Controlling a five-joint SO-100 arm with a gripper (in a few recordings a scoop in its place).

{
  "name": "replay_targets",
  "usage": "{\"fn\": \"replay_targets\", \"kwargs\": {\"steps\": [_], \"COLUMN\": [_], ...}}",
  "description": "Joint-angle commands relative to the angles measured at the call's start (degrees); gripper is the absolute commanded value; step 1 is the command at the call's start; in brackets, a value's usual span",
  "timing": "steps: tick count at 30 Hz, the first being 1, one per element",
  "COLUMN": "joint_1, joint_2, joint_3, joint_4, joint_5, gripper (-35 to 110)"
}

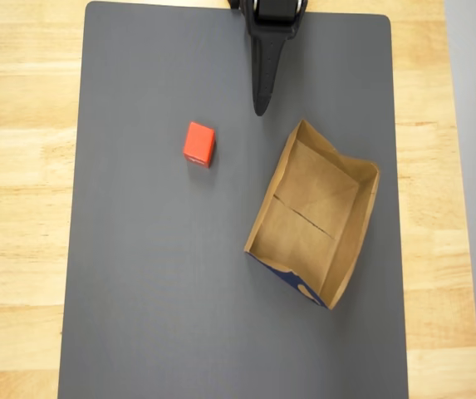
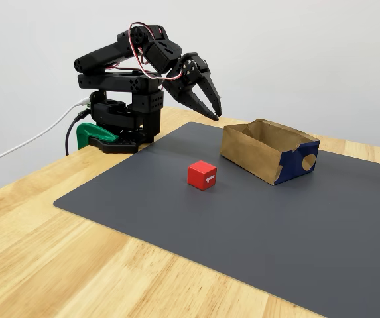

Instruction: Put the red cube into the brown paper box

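1. Red cube (image 1: 198, 143) sits on the dark grey mat (image 1: 154, 291), upper left of centre in the overhead view; in the fixed view you find it (image 2: 202, 175) near the middle of the frame, a white mark on the face turned toward the camera.
2. Your brown paper box (image 1: 352, 241) lies to the right of the cube in the overhead view, turned at an angle, its open top up and nothing inside. The two are well apart, with bare mat between them.
3. In the fixed view the box (image 2: 256, 154) shows dark blue print on its right-hand end.
4. Your claw (image 2: 211, 110) hangs in the air above the far edge of the mat, upper centre of the fixed view, tips pointing down.
5. It grips nothing and touches nothing; cube and box both lie clear of it.
6. In the overhead view the claw (image 1: 261, 106) looks like one dark tapered shape at top centre; in the fixed view the two fingers seem close together with a narrow gap, but you cannot tell for certain how far apart they stand.
7. The arm base (image 2: 120, 129) stands on the wooden table (image 2: 57, 265) at upper left of the fixed view.
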Motion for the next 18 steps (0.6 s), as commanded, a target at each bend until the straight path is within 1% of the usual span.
{"fn": "replay_targets", "kwargs": {"steps": [1, 11, 18], "joint_1": [0.6, -0.3, 1.1], "joint_2": [0.1, 0.1, 0.1], "joint_3": [0.0, 0.0, 0.0], "joint_4": [0.4, 0.4, 0.6], "joint_5": [-1.1, -2.1, -0.4], "gripper": [0, 0, 0]}}
